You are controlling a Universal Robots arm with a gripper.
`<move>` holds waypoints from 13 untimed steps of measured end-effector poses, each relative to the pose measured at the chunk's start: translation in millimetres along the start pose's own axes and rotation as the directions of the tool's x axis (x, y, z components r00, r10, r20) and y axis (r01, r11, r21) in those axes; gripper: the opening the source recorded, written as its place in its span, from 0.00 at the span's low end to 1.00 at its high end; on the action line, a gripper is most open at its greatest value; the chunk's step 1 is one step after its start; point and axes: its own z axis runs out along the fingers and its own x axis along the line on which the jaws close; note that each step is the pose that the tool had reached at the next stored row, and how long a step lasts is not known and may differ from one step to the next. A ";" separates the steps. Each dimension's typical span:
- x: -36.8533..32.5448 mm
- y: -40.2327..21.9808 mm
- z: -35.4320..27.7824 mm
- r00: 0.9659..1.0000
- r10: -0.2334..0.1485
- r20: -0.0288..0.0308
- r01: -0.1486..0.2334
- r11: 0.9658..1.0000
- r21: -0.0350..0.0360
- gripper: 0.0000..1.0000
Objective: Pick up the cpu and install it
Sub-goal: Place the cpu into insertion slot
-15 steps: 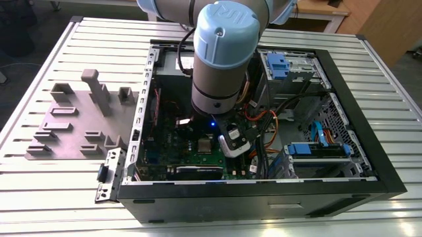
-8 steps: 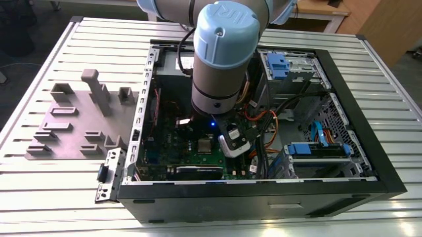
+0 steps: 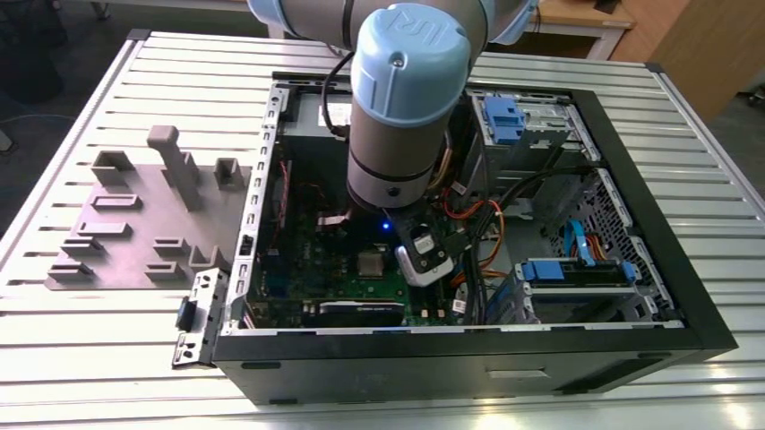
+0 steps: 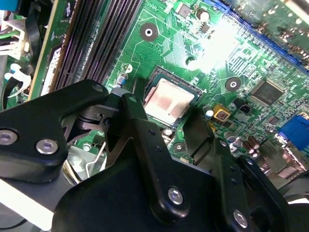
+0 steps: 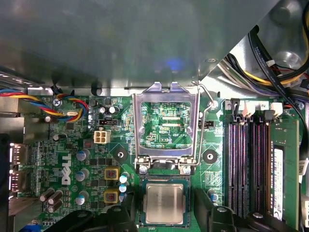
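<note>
On the slatted table (image 3: pixel 72 358), at the exterior view's left, your grey fixture plate (image 3: pixel 132 237) with its slotted blocks sits just beside the open computer case (image 3: pixel 478 358). Toward the middle, your arm (image 3: pixel 400 107) reaches down into the case over the green motherboard (image 3: pixel 347 269). There the cpu (image 3: pixel 373 262) shows as a small silver square just to the exterior view's left of the arm's wrist. At the exterior view's right, the blue-tabbed drive bays (image 3: pixel 574 273) and the loose cables (image 3: pixel 526 197) occupy the rest of the case.

In both wrist views the cpu (image 5: pixel 164 203) (image 4: pixel 169 100) lies flat in its socket on the board. The shiny socket frame (image 5: pixel 166 125) is swung open beside it, with green board visible through its window, and the thin wire lever (image 5: pixel 205 121) runs along the frame's edge.

Your gripper (image 5: pixel 165 197) (image 4: pixel 166 108) stands open and holds nothing — its two black fingers (image 5: pixel 202 203) straddle the chip, one on each side. In the first wrist view a strip of socket shows between each finger and the chip's edge. The dark memory slots (image 5: pixel 246 159) run alongside, near the socket.
</note>
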 end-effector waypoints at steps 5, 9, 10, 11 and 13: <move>0.0 0.0 0.0 1.000 0.000 0.000 0.000 1.000 0.000 0.59; 0.1 0.1 -3.0 1.000 0.000 0.000 0.000 1.000 0.000 0.59; 0.1 0.2 -4.0 1.000 0.000 0.000 0.000 1.000 0.000 0.59; 0.1 0.2 -4.9 1.000 0.000 0.000 0.000 1.000 0.000 0.59; 0.2 0.3 -7.3 1.000 0.000 0.000 0.000 1.000 0.000 0.59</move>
